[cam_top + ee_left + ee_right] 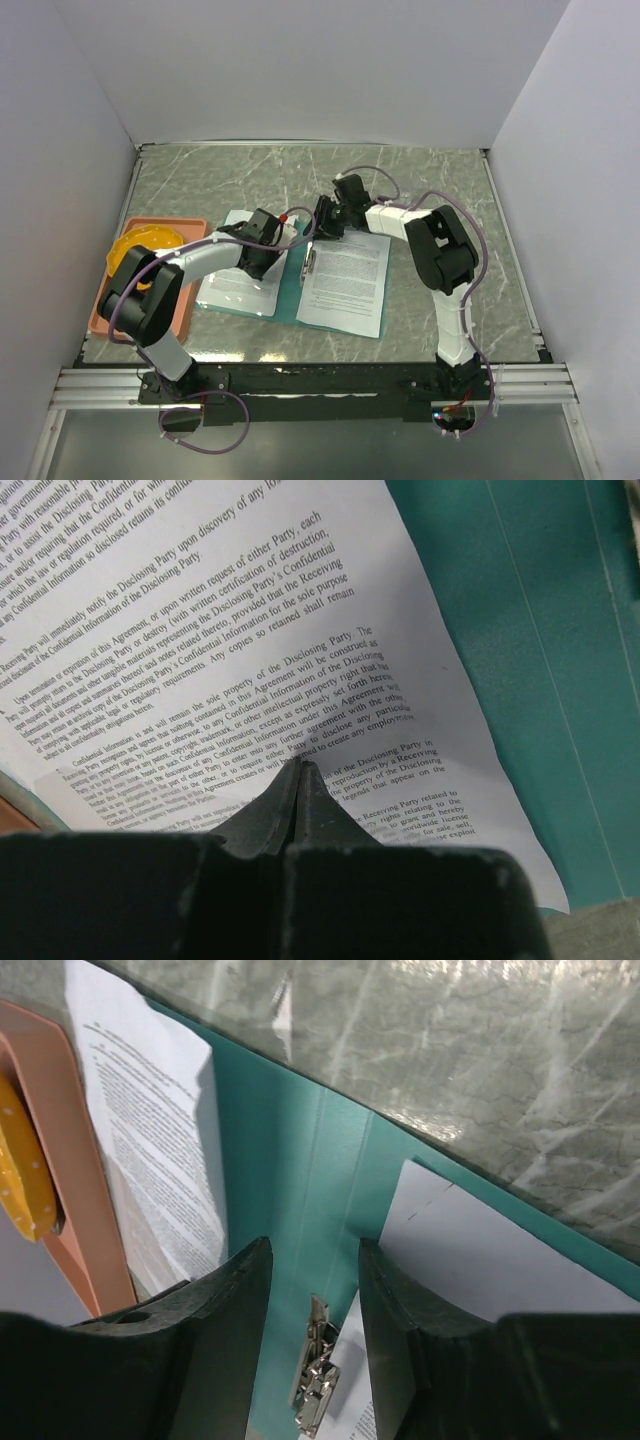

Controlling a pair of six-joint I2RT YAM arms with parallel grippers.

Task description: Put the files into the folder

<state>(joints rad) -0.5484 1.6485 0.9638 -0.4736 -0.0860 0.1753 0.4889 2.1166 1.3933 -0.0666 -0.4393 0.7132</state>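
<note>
A salmon-orange tray (190, 300) sits at the left edge of the grey marbled table (420, 175), and a yellow scalloped object (135, 250) lies in its far end. The left arm reaches across the tray's right side, covering part of it in the top view. White walls close in the table on 3 sides.

The folder (290, 290) lies open and flat in the middle of the table, teal-green, with a small metal clip (315, 1385) at its spine. 2 white files printed with dense black text rest on it. The left sheet (235, 290) stops just short of the folder's left edge toward the tray, and in the right wrist view its far corner curls up slightly. The right sheet (345, 285) lies flat on the folder's right half, its near edge stopping just short of the folder's.

The left gripper (300, 770) is clenched, its 2 fingertips pressed together with the tips right at the printed surface of the left sheet; whether a fold of paper is pinched between them I cannot tell. The right gripper (315, 1260) is released, its jaws apart and holding nothing, poised above the far end of the spine with the clip showing between its fingers (235, 1310), the left sheet to one side and the right sheet just beside the other finger.
</note>
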